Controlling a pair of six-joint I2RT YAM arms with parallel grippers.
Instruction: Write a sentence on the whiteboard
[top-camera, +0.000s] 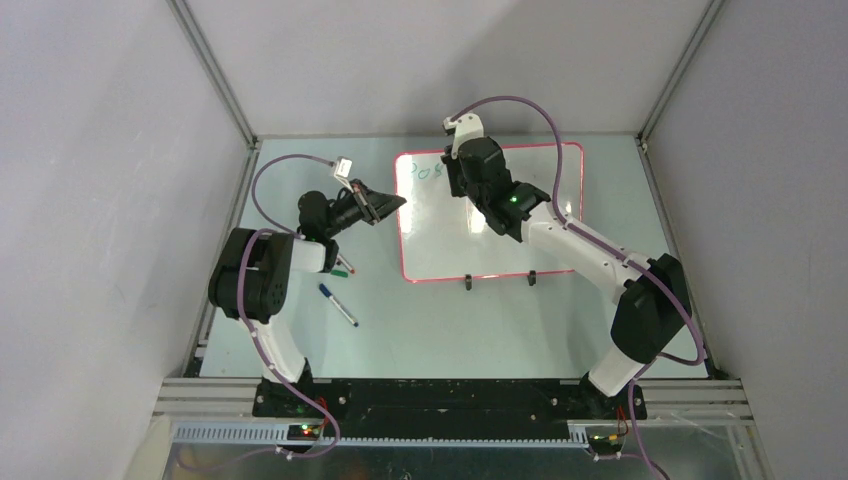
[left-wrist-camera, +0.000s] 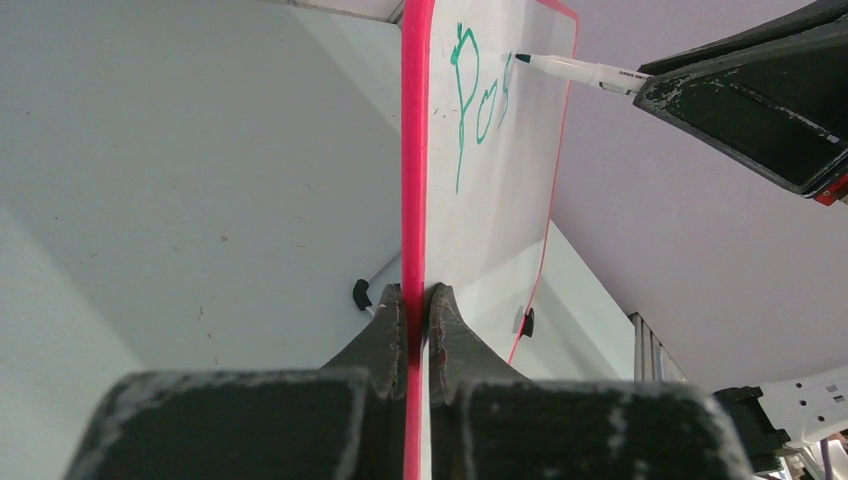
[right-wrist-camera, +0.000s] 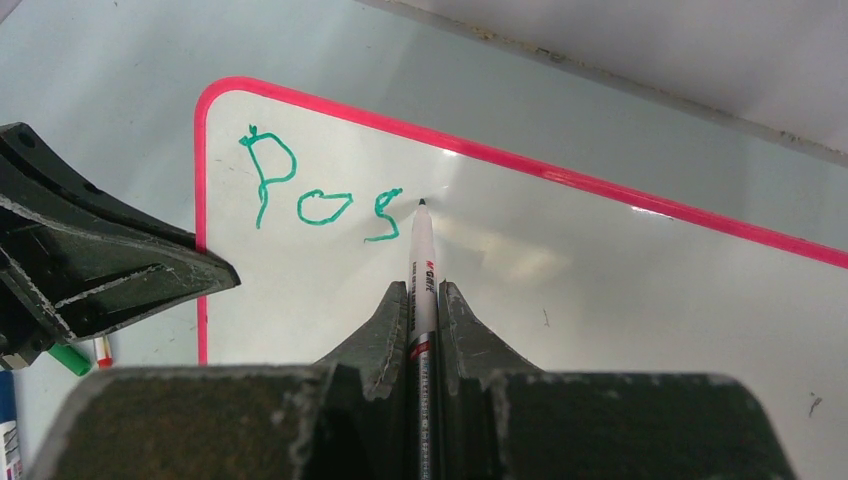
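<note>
3 green letters (right-wrist-camera: 325, 208) — "Pos" — sit on the whiteboard (right-wrist-camera: 620, 300); right fingers (right-wrist-camera: 385, 330) clench a marker (right-wrist-camera: 421, 262), left fingers (left-wrist-camera: 380, 340) clamp the board's rim.

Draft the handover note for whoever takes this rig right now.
Left tool: shut on the left rim of the whiteboard.
Right tool: shut on a marker, with its tip at the board just right of the last letter.
Done: the sentence reads only "Pos", in green, at the board's top-left corner.
Left: the rest of the sentence. The board right of and below those letters is unwritten.
</note>
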